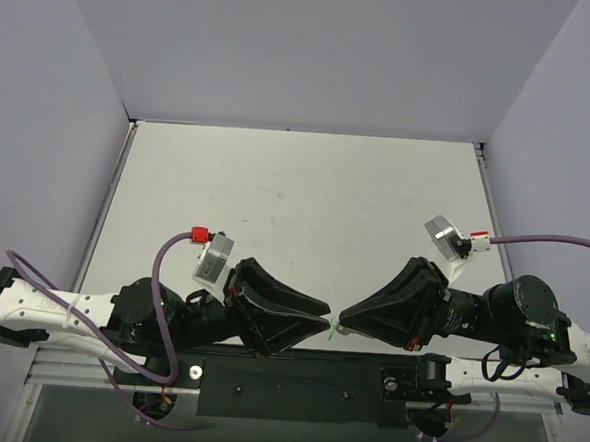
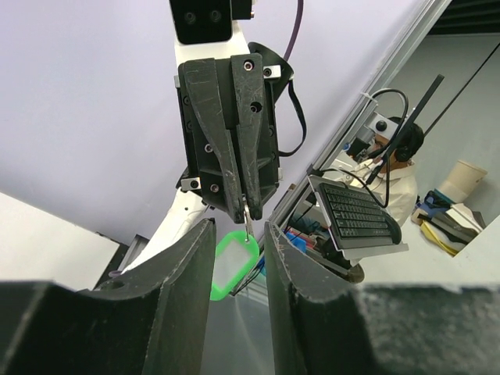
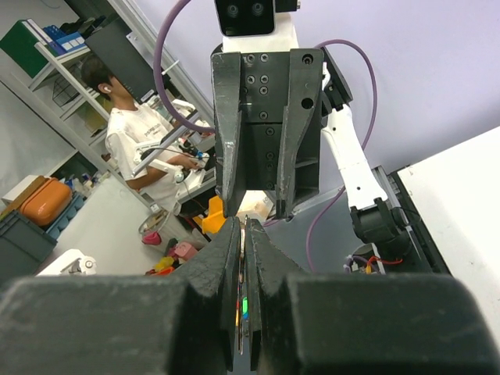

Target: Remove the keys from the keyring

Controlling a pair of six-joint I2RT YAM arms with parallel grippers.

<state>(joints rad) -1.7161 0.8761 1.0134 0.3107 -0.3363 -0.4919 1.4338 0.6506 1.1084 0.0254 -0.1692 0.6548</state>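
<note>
Pale lilac walls (image 1: 315, 52) stand behind and beside the white table (image 1: 296, 211), with cluttered shelves (image 3: 58, 47) beyond its near edge.

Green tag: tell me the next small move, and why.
Probably close the left gripper on the green tag. The tag hangs between its open fingers, while the right gripper is shut on the key just above. With both held, pulling apart could free the key.

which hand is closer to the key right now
Right. The right hand is shut on the key. The left hand is open, its fingers either side of the green keyring hanging off the key.
</note>
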